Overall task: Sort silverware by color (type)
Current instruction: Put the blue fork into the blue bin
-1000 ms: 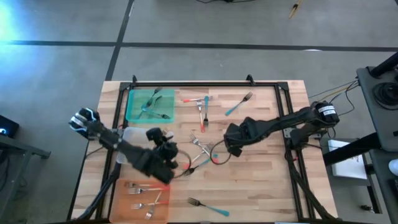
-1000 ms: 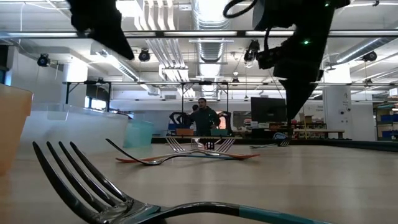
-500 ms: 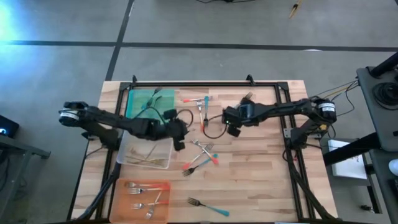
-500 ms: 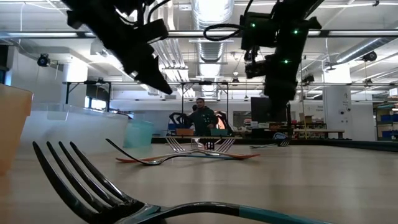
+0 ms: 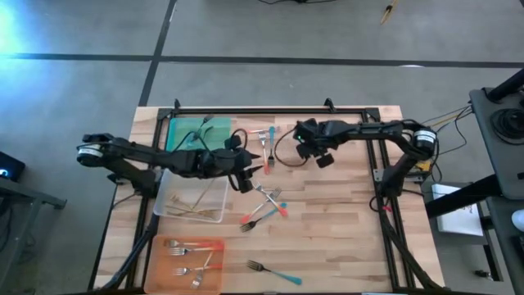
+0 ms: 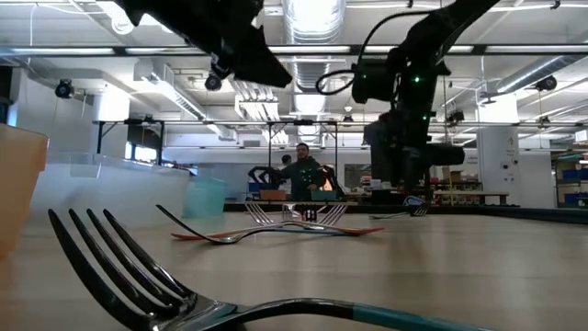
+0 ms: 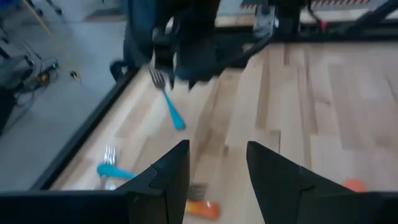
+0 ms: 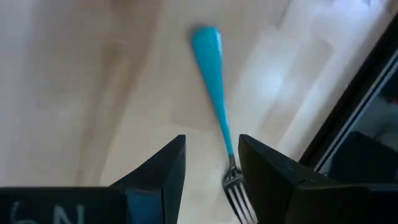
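Note:
My right gripper (image 8: 211,168) is open above a teal-handled fork (image 8: 214,112) that lies flat near the table's far edge, one finger on either side of its neck, touching nothing. In the high view this gripper (image 5: 309,147) hides that fork. My left gripper (image 5: 246,176) is open over the table's middle, above bare wood (image 7: 214,168). Red and teal forks (image 5: 266,138) lie toward the far edge. A mixed heap of forks (image 5: 266,205) lies in the middle. One teal fork (image 5: 274,273) rests near the near edge.
A green tray (image 5: 196,135) holding forks sits at the far left, a clear tray (image 5: 192,197) with gold forks is below it, and an orange tray (image 5: 192,258) with forks is at the near left. A black rail (image 5: 270,109) runs along the far edge. A person (image 6: 296,175) stands in the room behind.
My left gripper has swung from beside the orange tray toward the far edge and to the right, out over the table's middle. My right gripper has moved from the central heap toward the far edge and now hangs over the teal fork there.

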